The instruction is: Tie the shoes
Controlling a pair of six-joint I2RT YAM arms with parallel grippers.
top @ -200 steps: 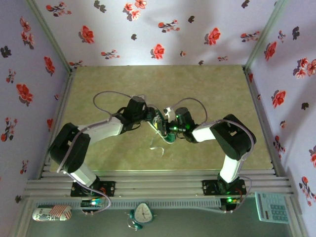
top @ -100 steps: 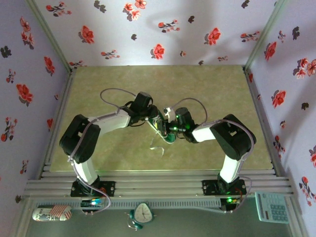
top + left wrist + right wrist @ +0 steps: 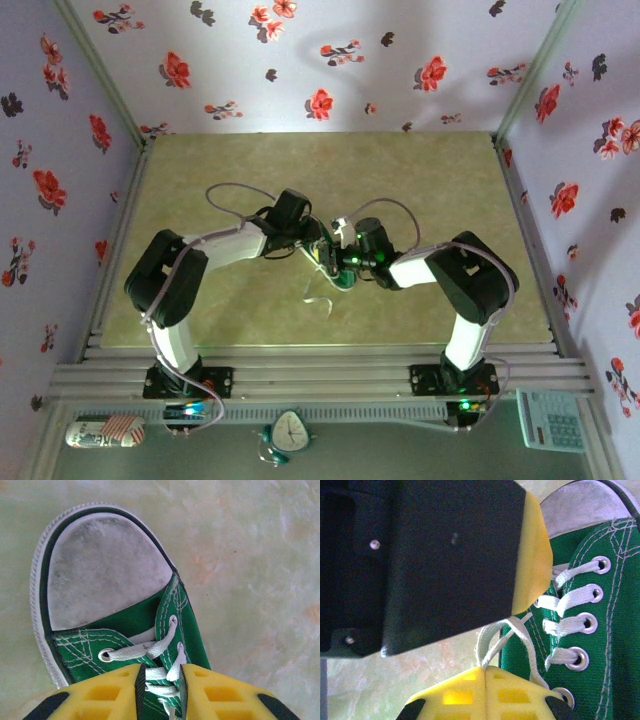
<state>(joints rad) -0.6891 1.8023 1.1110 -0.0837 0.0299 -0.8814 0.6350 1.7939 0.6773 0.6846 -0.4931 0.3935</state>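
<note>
Left wrist view: laces (image 3: 160, 676) are under the part-open left gripper (image 3: 159, 690) over the sneaker (image 3: 125, 625); the right gripper (image 3: 483, 682), seemingly clamped on lace.

Both arms have white links, black joints and thin grey cables; green lights glow beside the right wrist. Each pincer (image 3: 159, 690) has yellow, pocket-moulded fingers (image 3: 465, 695), black-lined inside.

1 green sneaker (image 3: 125, 615) w/ white laces (image 3: 570, 600); 5 metal eyelets on the row seen from right wrist cam, 2 grippers: left (image 3: 159, 690), right (image 3: 485, 677). On near ledge: 1 can (image 3: 104, 432), 1 clock (image 3: 291, 432), 1 calculator (image 3: 551, 420). 1 table (image 3: 200, 180).
</note>
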